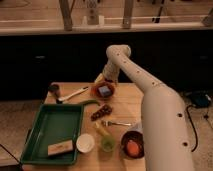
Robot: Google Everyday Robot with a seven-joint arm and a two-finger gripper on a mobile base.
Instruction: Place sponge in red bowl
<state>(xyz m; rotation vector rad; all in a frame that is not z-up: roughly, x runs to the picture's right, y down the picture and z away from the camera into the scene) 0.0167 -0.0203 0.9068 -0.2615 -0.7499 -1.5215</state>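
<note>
- One sponge is lying inside one red bowl, far side of table.
- One gripper is hanging just above that bowl.
- Two bowls total: dark bowl is sitting near right.

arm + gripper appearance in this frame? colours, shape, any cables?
Arm: smooth off-white shell, thick rounded tube segments with small dark dots along them and at the round upper joint. No loose cables on it. Gripper: at the table's far edge above the red bowl, mostly hidden behind the wrist; colour unclear.
</note>
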